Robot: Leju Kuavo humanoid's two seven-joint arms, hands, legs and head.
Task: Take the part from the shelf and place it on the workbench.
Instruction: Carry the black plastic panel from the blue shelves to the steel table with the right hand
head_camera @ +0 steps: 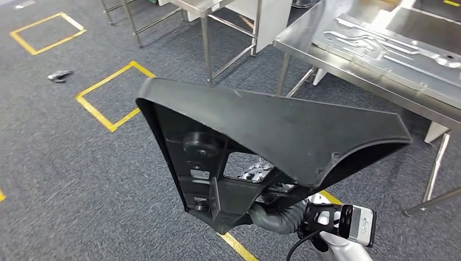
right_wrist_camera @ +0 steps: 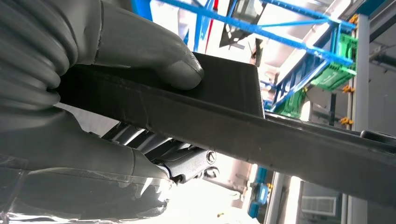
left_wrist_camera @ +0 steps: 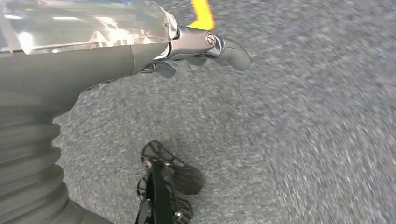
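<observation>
Grey carpet (head_camera: pixel 65 163) runs under a steel workbench (head_camera: pixel 304 51) far right. Right hand (right_wrist_camera: pixel 93 93) grips the black part (head_camera: pixel 272 136); left hand (left_wrist_camera: pixel 140 51) hangs with fingers loosely curled, holding nothing.

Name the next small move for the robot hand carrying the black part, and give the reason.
Probably carry the large black triangular plastic part toward the stainless steel workbench: the right robot hand grips its edge, and it hangs over grey carpet, short of the bench.

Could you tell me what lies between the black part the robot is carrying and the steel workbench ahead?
In the head view, bare grey carpet separates the black part, which the right hand holds, from the workbench; nothing stands between them.
</observation>
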